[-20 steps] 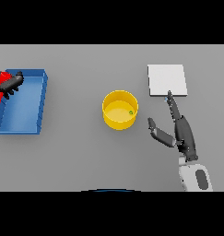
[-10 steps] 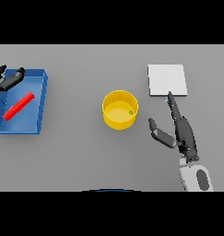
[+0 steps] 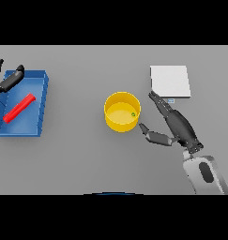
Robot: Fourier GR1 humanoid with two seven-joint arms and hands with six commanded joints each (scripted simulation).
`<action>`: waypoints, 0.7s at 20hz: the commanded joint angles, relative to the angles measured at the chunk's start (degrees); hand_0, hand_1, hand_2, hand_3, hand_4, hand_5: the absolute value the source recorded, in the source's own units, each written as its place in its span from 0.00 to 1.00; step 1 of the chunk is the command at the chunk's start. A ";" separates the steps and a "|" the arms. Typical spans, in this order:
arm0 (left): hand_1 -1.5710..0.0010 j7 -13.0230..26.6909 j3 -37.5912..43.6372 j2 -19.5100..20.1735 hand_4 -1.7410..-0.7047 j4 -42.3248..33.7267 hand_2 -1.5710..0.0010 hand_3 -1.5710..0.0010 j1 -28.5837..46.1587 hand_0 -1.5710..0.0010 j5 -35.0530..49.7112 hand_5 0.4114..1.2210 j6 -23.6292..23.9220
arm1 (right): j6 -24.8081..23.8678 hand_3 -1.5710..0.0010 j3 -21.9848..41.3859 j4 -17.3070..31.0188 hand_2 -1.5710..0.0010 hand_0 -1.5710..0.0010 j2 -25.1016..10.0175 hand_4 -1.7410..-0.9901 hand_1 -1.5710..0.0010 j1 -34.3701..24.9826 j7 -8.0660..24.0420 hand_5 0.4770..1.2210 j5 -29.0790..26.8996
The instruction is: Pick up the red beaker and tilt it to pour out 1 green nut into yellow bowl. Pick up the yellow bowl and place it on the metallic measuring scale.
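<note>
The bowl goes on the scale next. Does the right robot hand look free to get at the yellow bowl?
Probably yes: the right robot hand lies open just beside the yellow bowl, with nothing between them.

At frame centre a yellow bowl (image 3: 122,111) holds a green nut (image 3: 133,114). The right robot hand (image 3: 174,125) lies open just right of it, below the metallic scale (image 3: 170,81). At left, a red beaker (image 3: 19,108) lies in a blue tray (image 3: 40,105), the left robot hand (image 3: 5,82) open above it.

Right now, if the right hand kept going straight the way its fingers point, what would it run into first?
The right hand points up and toward the view's left, its fingertips near the lower left corner of the metallic scale. It would likely meet that corner or graze past it; height is unclear. The yellow bowl sits off that line.
</note>
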 commanded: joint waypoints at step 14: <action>1.00 -1.33 0.85 0.03 0.98 -0.87 1.00 1.00 1.64 1.00 1.90 0.34 -0.73 | 16.31 1.00 20.33 13.64 1.00 1.00 -11.17 0.70 1.00 -25.22 -6.76 0.31 23.07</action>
